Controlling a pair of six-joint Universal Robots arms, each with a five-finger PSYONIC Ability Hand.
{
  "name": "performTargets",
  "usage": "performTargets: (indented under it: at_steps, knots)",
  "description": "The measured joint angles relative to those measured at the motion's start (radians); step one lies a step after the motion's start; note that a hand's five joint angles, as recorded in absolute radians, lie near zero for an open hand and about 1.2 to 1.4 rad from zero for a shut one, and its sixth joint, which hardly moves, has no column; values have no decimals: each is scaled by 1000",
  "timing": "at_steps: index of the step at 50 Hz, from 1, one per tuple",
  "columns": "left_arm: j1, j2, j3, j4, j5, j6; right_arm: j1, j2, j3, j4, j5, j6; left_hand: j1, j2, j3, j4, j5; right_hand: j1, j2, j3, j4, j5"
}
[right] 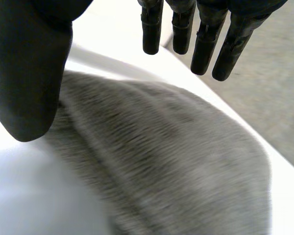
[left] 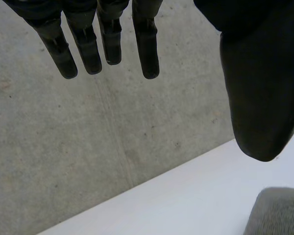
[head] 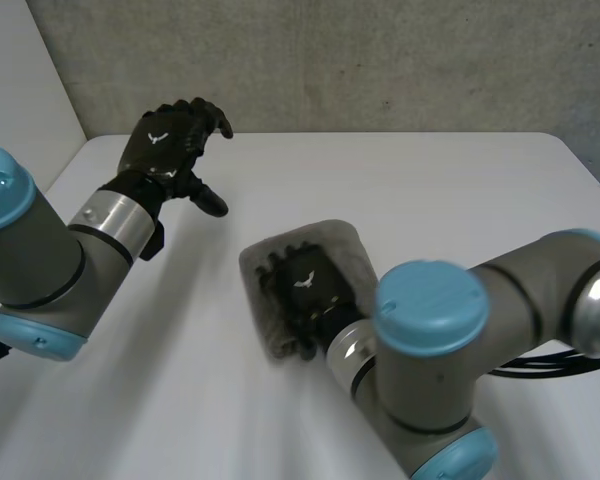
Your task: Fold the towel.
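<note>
The grey towel [head: 340, 245] lies folded into a small, roughly square pad near the middle of the white worktop [head: 430, 190], with no clear long side. The right hand [head: 302, 290] moves above it, fingers straight and released, hiding the towel's middle. The left hand [head: 165, 140] hovers far left, relaxed, grasping nothing.

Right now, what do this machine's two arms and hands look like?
The left arm and right arm are thick grey tubes with round light-blue caps at the joints. A shiny silver cuff joins each to a black, human-shaped hand with fingers and a thumb; the left hand and right hand each bear a small white emblem on the back.
</note>
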Motion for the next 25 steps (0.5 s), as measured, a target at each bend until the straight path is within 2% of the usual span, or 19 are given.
performTargets:
  at_steps: [6, 14, 19, 25]
  knots:
    - [-17, -37, -3, 0, 0, 1, -80, -82, 39, -2, 2, 19, -4, -1, 0, -2, -2, -16, 0, -19, 0, -3]
    - [-98, -102, -20, -28, -7, -2, -218, -141, 67, -19, -41, 136, -8, -7, -15, -13, -8, -19, 0, -20, 0, -3]
    - [-150, -145, -40, -70, -30, -1, -275, -100, 56, -27, -55, 233, -19, -15, -21, -18, -15, -20, -2, -23, -4, -3]
    - [-183, -203, -50, -101, -67, 3, -290, 2, 25, -26, -68, 272, -19, -16, -21, -18, -15, -54, -43, -60, -35, -23]
